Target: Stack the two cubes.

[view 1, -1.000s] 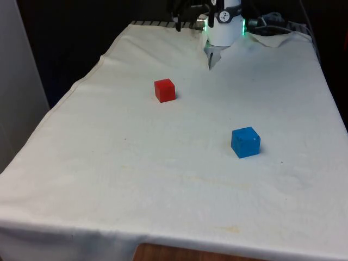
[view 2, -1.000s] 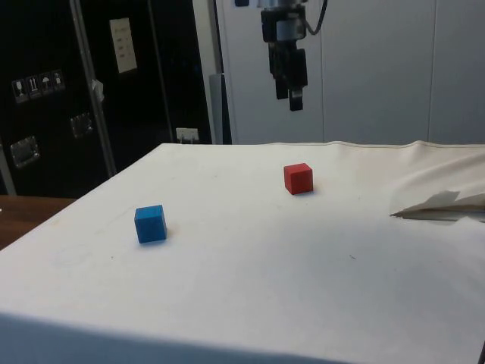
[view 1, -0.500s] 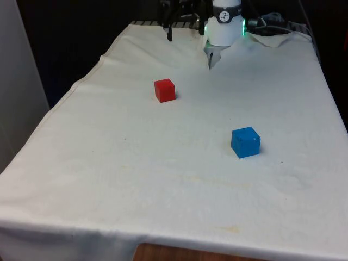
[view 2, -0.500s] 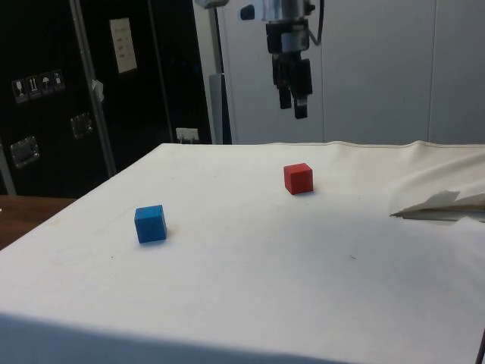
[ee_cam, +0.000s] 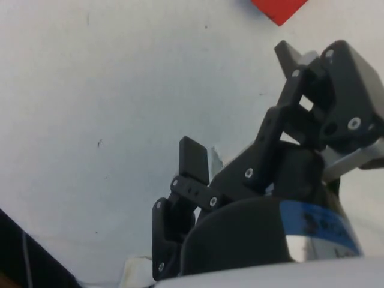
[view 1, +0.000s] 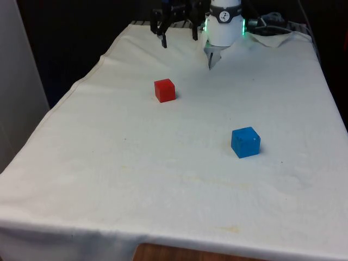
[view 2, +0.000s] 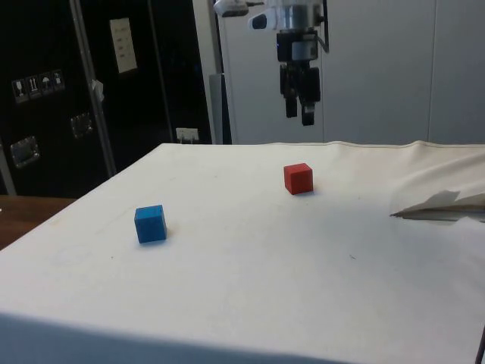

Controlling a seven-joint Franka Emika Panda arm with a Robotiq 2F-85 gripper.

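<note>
**Jaws open, both cubes still apart on the cloth**

I'm holding my gripper (view 1: pixel 179 37) up in the air over the far end of the table (view 1: pixel 163 179), fingers pointing down and spread wide, nothing between them. In the side view my gripper (view 2: pixel 298 114) hangs above and just behind the red cube (view 2: pixel 298 178), not touching it.

Red cube (view 1: pixel 165 90) sits on the white cloth toward the front view's left, nearer my end. A corner of it shows in the wrist view (ee_cam: pixel 277 8), beyond my fingertips.

Blue cube (view 1: pixel 245 142) sits well apart from it, toward the front view's right and closer to the near edge. Side view has it (view 2: pixel 150 224) resting flat.
</note>
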